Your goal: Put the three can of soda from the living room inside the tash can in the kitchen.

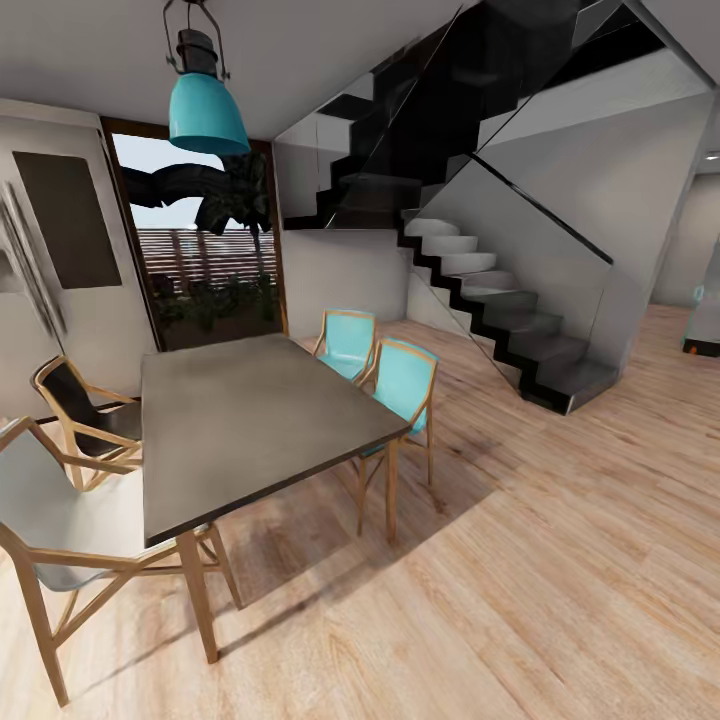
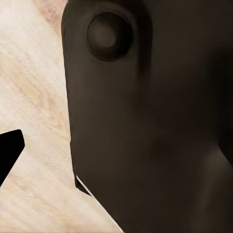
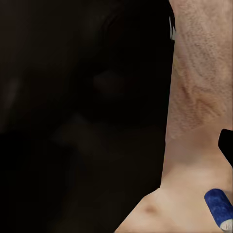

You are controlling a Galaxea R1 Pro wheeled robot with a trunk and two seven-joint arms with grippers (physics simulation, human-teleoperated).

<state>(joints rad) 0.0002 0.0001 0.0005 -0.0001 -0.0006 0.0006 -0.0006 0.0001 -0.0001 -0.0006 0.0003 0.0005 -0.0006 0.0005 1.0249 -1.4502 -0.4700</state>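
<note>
Ahead, the head view takes in a dining room: a dark grey dining table on wooden legs, two teal chairs on its far side, a black chair and a pale grey chair nearer, a teal pendant lamp above, and a dark staircase climbing behind. Light wood floor runs throughout. Near the right wrist camera, a dark blue soda can lies against that floor beside a black robot body. Neither end effector's jaw state can be told.

Grey dining table ringed by teal, black and pale grey chairs, beneath a teal pendant lamp, beside a dark staircase.
</note>
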